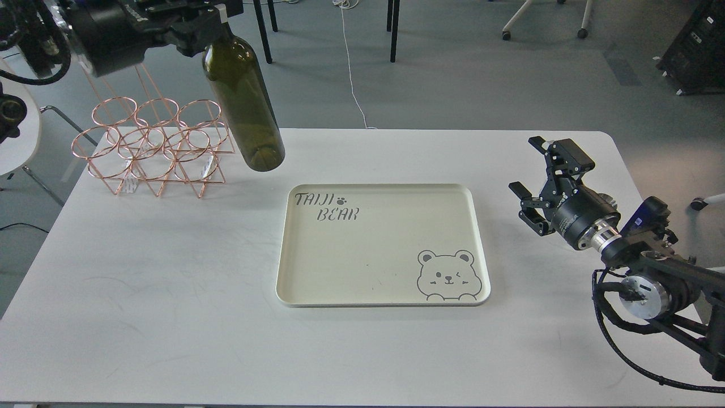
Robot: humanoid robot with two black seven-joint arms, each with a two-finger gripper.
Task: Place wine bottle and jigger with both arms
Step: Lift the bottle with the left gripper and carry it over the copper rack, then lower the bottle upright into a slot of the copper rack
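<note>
The dark olive-green wine bottle (244, 99) hangs in the air, tilted, its base above the table's back left, beside the copper rack. My left gripper (212, 14) is shut on the bottle's neck at the top edge of the head view, partly cut off. My right gripper (538, 178) is open and empty above the table's right side, to the right of the cream tray (385, 283). The jigger is not in view.
A copper wire bottle rack (150, 147) stands at the table's back left. The cream tray with a bear drawing and "TAIJI BEAR" lettering lies in the middle with nothing on it. Chair and table legs stand on the floor behind.
</note>
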